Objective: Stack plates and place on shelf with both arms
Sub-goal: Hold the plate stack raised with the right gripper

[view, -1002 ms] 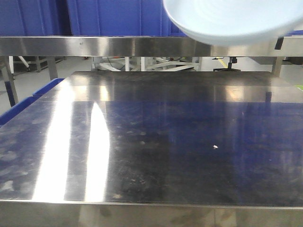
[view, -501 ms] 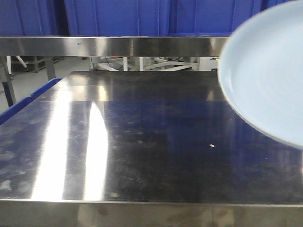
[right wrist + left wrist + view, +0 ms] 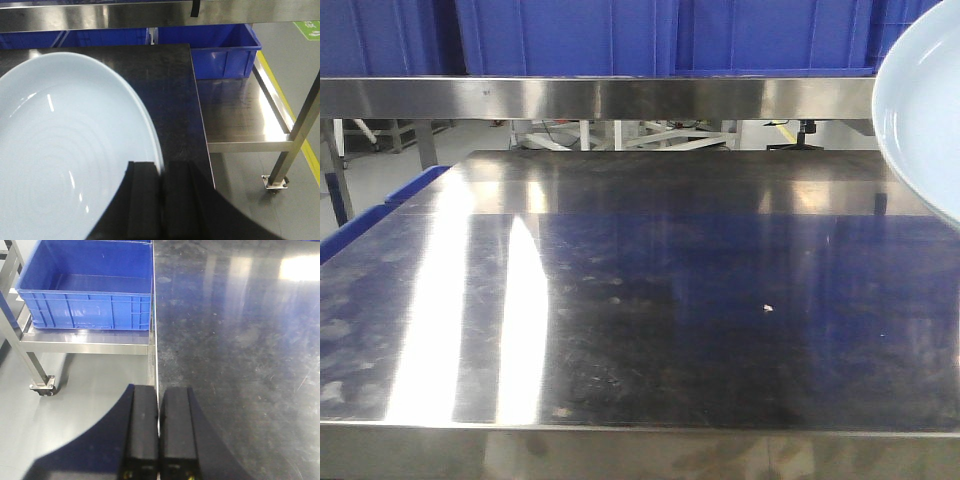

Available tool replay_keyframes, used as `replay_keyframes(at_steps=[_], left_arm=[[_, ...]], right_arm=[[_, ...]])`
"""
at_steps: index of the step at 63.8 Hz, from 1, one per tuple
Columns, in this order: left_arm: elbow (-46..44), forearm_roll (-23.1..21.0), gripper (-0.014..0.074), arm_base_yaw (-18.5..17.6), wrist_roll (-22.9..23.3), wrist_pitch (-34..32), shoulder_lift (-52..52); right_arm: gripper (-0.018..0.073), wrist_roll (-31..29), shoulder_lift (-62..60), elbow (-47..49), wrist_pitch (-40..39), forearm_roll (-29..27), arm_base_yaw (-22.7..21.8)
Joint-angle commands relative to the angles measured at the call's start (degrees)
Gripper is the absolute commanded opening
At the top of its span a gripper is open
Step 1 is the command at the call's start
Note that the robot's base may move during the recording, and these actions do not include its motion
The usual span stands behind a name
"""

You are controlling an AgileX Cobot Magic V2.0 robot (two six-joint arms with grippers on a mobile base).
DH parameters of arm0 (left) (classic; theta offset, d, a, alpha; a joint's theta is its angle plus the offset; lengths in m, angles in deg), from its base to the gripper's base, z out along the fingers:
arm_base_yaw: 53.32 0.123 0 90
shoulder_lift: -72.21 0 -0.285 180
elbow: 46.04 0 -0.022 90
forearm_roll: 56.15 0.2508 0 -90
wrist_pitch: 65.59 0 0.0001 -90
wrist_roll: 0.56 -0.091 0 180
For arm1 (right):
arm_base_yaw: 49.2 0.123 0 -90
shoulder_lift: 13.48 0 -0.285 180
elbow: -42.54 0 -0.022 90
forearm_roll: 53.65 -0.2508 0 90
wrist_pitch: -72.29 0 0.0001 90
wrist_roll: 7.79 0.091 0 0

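Observation:
One pale blue-white plate (image 3: 60,150) fills the left of the right wrist view, held by its rim above the steel table (image 3: 170,90). My right gripper (image 3: 161,167) is shut on that rim. The same plate (image 3: 925,120) shows tilted at the right edge of the front view, in front of the steel shelf (image 3: 570,97). My left gripper (image 3: 158,392) is shut and empty, hovering over the table's left edge (image 3: 155,355). The second plate is out of view.
A blue crate (image 3: 85,285) sits on a low wheeled rack left of the table. Another blue crate (image 3: 220,47) sits on a low steel rack (image 3: 245,115) to the right. Blue bins (image 3: 570,35) stand on the shelf behind.
The plate has swung from the top of the front view down and to the right, tilting its face towards the camera and sliding partly out of frame.

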Motion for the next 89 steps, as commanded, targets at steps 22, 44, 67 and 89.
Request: replay_keyframes(at_steps=[22,44,67,89], left_arm=[[-1.5,-0.3,0.0086,0.2,0.6,-4.6,0.3],[-1.5,-0.3,0.0087,0.2,0.6,-4.6,0.3],[-1.5,-0.3,0.0087,0.2,0.6,-4.6,0.3],[-1.5,-0.3,0.0086,0.2,0.6,-4.6,0.3]], right_arm=[[0.0028,-0.2,0.2,1.7,-2.3,0.4,-0.5],[0.0028,-0.2,0.2,1.7,-1.1,0.4,-0.5],[0.0028,-0.2,0.2,1.7,-1.2,0.4,-0.5],[0.0028,-0.2,0.2,1.7,-1.2,0.4,-0.5]])
